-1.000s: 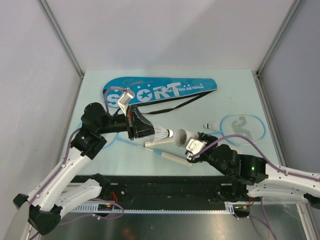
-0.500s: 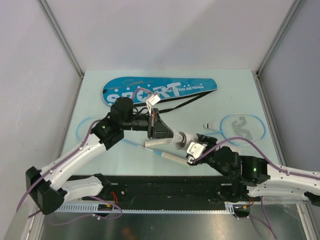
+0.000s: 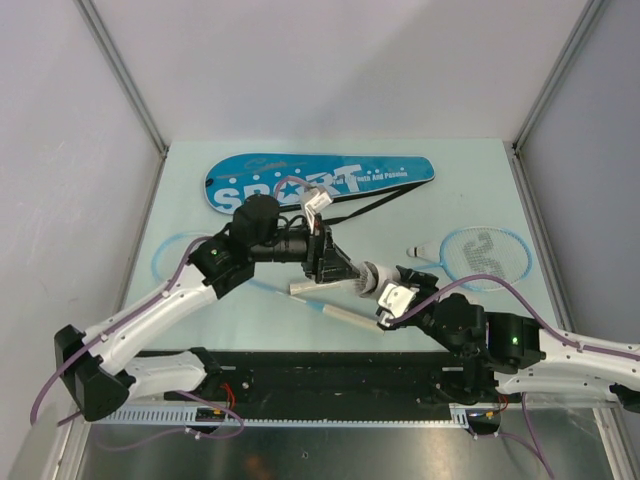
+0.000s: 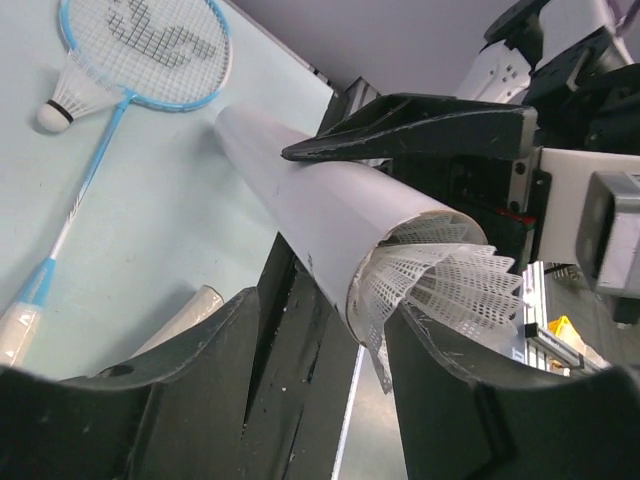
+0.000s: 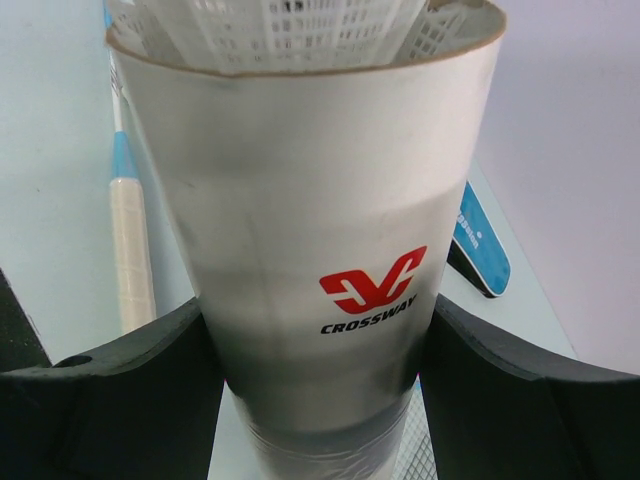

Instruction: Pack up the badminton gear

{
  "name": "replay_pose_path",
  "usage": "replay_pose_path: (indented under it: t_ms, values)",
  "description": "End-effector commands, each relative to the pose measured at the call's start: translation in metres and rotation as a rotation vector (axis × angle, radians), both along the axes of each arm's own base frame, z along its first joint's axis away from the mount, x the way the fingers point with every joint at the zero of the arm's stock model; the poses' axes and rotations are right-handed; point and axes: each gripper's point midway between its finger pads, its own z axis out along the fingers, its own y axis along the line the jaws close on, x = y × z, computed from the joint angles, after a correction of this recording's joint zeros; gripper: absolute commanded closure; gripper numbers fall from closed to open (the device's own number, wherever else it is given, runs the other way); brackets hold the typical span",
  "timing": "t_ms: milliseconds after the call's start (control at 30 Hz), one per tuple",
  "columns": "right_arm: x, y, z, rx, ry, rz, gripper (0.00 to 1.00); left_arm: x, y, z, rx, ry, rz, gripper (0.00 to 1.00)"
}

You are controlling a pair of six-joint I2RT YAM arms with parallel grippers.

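Note:
My right gripper (image 5: 320, 370) is shut on the white cardboard tube (image 5: 320, 220), one finger on each side of it, and holds it above the table (image 3: 200, 160). A white shuttlecock (image 4: 450, 280) sits in the tube's (image 4: 320, 200) mouth with its skirt sticking out. My left gripper (image 4: 340, 350) is at that mouth with its jaws apart; the skirt touches only the right finger (image 4: 470, 400). In the top view the left gripper (image 3: 345, 270) meets the tube (image 3: 372, 270) end on, just left of the right gripper (image 3: 380, 283). Another shuttlecock (image 3: 422, 252) lies beside a light-blue racket (image 3: 485, 255). The blue SPORT bag (image 3: 320, 180) lies at the back.
A second racket lies under the arms: its head (image 3: 175, 255) at the left, its white handle (image 3: 345, 315) near the front. Another white handle end (image 3: 310, 287) lies below the left gripper. The bag's black strap (image 3: 380, 205) trails right. A black rail (image 3: 330, 375) runs along the near edge.
My left arm has swung right and carried the shuttlecock into the tube's mouth. Its jaws, shut on the shuttlecock before, now stand apart. The right gripper has kept hold of the tube.

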Motion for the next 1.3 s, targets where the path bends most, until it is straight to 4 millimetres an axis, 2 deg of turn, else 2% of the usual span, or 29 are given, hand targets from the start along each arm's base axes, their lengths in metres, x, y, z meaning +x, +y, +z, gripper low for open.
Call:
replay_pose_path:
  t_ms: [0, 100, 133, 167, 200, 267, 300, 333, 400, 500, 533, 600, 633, 667, 733, 833, 867, 900, 933, 1000, 1033, 1067, 1100, 1133, 1167, 1200, 1233, 1267]
  values:
    - [0.000, 0.005, 0.027, 0.098, -0.029, 0.010, 0.76, 0.007, -0.007, 0.008, 0.013, -0.061, 0.013, 0.43]
    - [-0.001, 0.006, 0.025, 0.094, -0.025, 0.014, 0.76, 0.005, -0.020, 0.009, 0.023, -0.078, -0.004, 0.37]
    - [-0.001, 0.007, 0.025, 0.097, -0.025, 0.014, 0.76, -0.002, -0.027, 0.013, 0.020, -0.091, -0.021, 0.36]
    - [-0.001, 0.008, 0.026, 0.101, -0.025, 0.015, 0.76, 0.003, -0.034, 0.006, 0.045, -0.090, -0.002, 0.34]
    - [-0.001, 0.007, 0.025, 0.100, -0.025, 0.014, 0.76, -0.003, -0.040, 0.004, 0.054, -0.100, -0.016, 0.33]
    - [-0.001, 0.008, 0.027, 0.105, -0.025, 0.015, 0.76, 0.004, -0.048, 0.000, 0.079, -0.115, 0.019, 0.30]
    - [-0.001, 0.008, 0.027, 0.107, -0.025, 0.013, 0.76, 0.000, -0.052, -0.001, 0.082, -0.124, 0.008, 0.28]
    - [-0.001, 0.006, 0.027, 0.108, -0.027, 0.004, 0.76, 0.003, -0.052, -0.002, 0.091, -0.140, 0.027, 0.18]
    - [-0.001, 0.003, 0.028, 0.111, -0.028, -0.005, 0.76, 0.004, -0.048, -0.003, 0.098, -0.152, 0.045, 0.12]
    - [0.000, -0.003, 0.026, 0.102, -0.026, -0.027, 0.77, 0.007, -0.029, 0.014, 0.068, -0.204, 0.099, 0.08]
    - [-0.001, -0.004, 0.025, 0.102, -0.023, -0.030, 0.77, 0.006, -0.016, 0.030, 0.033, -0.238, 0.121, 0.07]
    - [0.000, -0.006, 0.024, 0.097, -0.026, -0.045, 0.77, 0.007, -0.003, 0.037, 0.012, -0.271, 0.147, 0.00]
    - [-0.001, -0.006, 0.024, 0.093, -0.026, -0.045, 0.77, 0.014, 0.007, 0.042, 0.005, -0.286, 0.184, 0.00]
    - [0.000, -0.007, 0.023, 0.091, -0.027, -0.053, 0.77, 0.009, 0.019, 0.051, -0.023, -0.304, 0.200, 0.00]
    - [0.000, -0.007, 0.023, 0.091, -0.028, -0.062, 0.77, 0.013, 0.032, 0.060, -0.042, -0.338, 0.246, 0.00]
    - [0.007, -0.016, 0.026, 0.112, -0.034, -0.137, 0.77, 0.030, 0.062, 0.077, -0.078, -0.398, 0.442, 0.06]
    - [0.013, -0.026, 0.031, 0.141, -0.045, -0.209, 0.76, 0.037, 0.068, 0.068, -0.062, -0.399, 0.495, 0.10]
    - [0.016, -0.032, 0.036, 0.167, -0.050, -0.252, 0.76, 0.052, 0.082, 0.067, -0.048, -0.407, 0.616, 0.21]
    - [0.019, -0.038, 0.039, 0.189, -0.055, -0.295, 0.75, 0.061, 0.086, 0.065, -0.054, -0.396, 0.672, 0.26]
    - [0.027, -0.059, 0.050, 0.267, -0.071, -0.433, 0.75, 0.083, 0.087, 0.035, 0.013, -0.356, 0.774, 0.27]
    - [0.028, -0.066, 0.054, 0.287, -0.076, -0.470, 0.75, 0.090, 0.083, 0.033, 0.001, -0.353, 0.799, 0.24]
    - [0.030, -0.075, 0.058, 0.318, -0.082, -0.521, 0.75, 0.098, 0.077, 0.016, 0.025, -0.350, 0.805, 0.22]
    - [0.030, -0.080, 0.061, 0.345, -0.080, -0.537, 0.75, 0.101, 0.065, 0.009, 0.032, -0.406, 0.759, 0.18]
    - [0.030, -0.084, 0.063, 0.363, -0.078, -0.549, 0.75, 0.112, 0.045, 0.008, -0.025, -0.449, 0.741, 0.16]
    - [0.030, -0.089, 0.066, 0.387, -0.078, -0.565, 0.75, 0.118, 0.038, -0.014, -0.004, -0.445, 0.735, 0.14]
    - [0.030, -0.095, 0.069, 0.422, -0.073, -0.578, 0.75, 0.125, 0.031, -0.020, -0.015, -0.416, 0.744, 0.11]
    - [0.030, -0.099, 0.072, 0.450, -0.068, -0.589, 0.75, 0.142, 0.016, -0.055, 0.056, -0.355, 0.744, 0.10]
    - [0.030, -0.106, 0.075, 0.473, -0.064, -0.614, 0.75, 0.153, 0.004, -0.044, 0.031, -0.324, 0.759, 0.13]
